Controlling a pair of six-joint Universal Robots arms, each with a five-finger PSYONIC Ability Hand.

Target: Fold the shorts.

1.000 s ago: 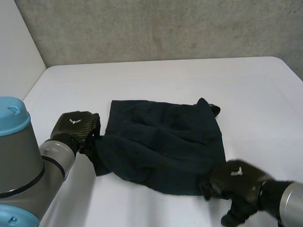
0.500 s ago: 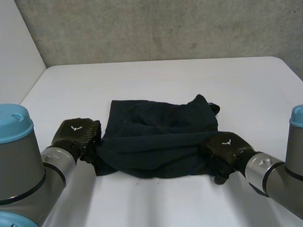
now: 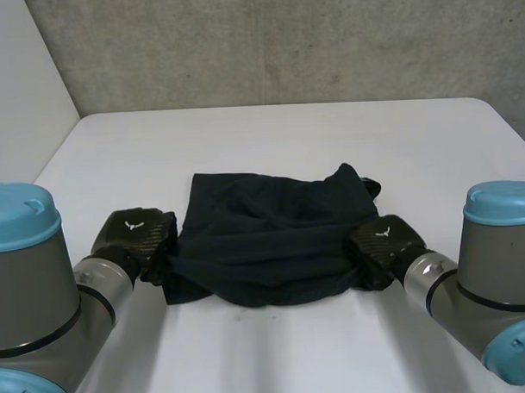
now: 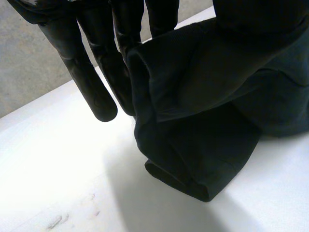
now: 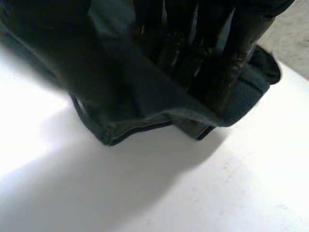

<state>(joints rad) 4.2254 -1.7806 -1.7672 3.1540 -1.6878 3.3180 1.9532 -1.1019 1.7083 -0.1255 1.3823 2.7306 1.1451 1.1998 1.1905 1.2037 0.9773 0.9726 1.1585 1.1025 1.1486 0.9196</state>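
The dark shorts [image 3: 277,230] lie bunched in the middle of the white table [image 3: 269,136], with the near edge raised off the surface. My left hand [image 3: 134,235] is at the near left corner. There its fingers [image 4: 91,72] run down beside a fold of the shorts [image 4: 207,96] and pinch it, and a rolled hem hangs below them. My right hand [image 3: 381,244] is at the near right corner. Its fingers [image 5: 231,63] sit behind the cloth [image 5: 130,92], which is pinched and drapes just above the table.
A grey concrete wall [image 3: 283,40] runs along the table's far edge, and a white panel [image 3: 18,101] stands at the far left. Bare tabletop surrounds the shorts on all sides.
My right hand has come in from the near right onto the shorts' right corner and closed on it. The near edge is now gathered and lifted. The left hand has barely moved.
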